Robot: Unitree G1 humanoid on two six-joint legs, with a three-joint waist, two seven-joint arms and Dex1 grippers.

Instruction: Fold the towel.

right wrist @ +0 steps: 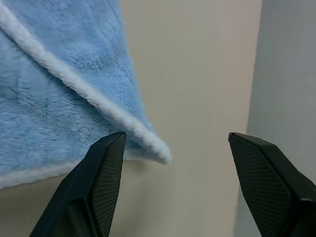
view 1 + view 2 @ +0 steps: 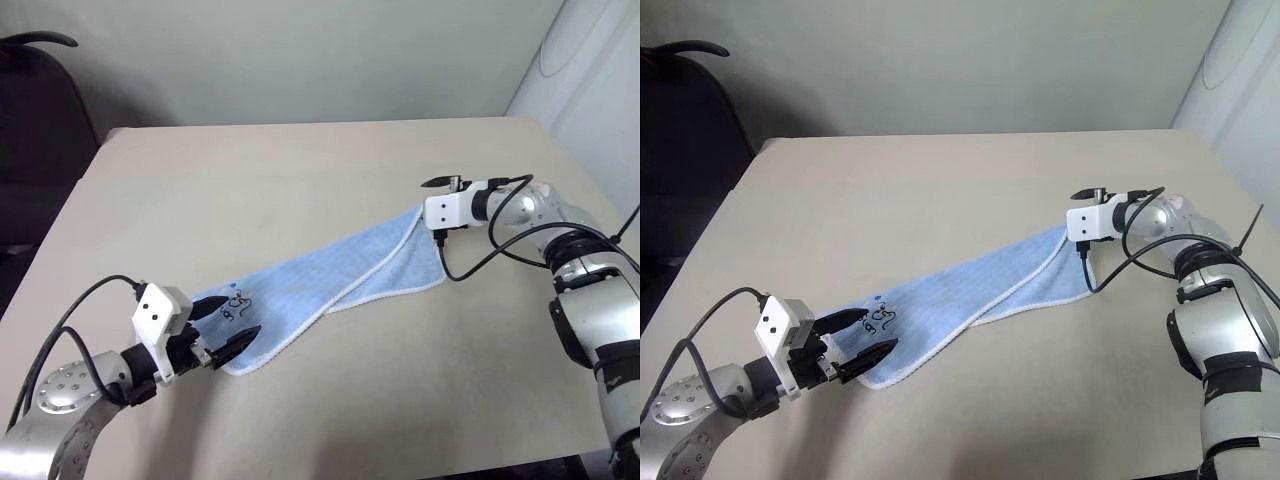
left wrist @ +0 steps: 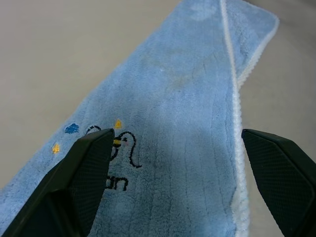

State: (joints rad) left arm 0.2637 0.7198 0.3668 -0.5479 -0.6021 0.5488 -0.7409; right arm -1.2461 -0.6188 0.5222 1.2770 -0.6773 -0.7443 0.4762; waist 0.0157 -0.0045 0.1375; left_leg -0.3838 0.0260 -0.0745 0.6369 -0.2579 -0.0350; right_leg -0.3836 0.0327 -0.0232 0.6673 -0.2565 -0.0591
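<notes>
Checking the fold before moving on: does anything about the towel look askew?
Yes. The towel lies as a long diagonal strip on the table, its layers offset so the white edging doesn't line up near the right hand.

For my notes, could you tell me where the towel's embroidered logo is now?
In the head views, the logo sits at the towel's near-left end, beside the open left gripper.

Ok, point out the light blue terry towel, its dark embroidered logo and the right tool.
Light blue terry towel point(image 2: 330, 275): left eye view, middle of cloth.
Dark embroidered logo point(image 3: 126, 150): left wrist view, curved stitching.
Right tool point(image 1: 175, 163): right wrist view, between fingertips.
</notes>
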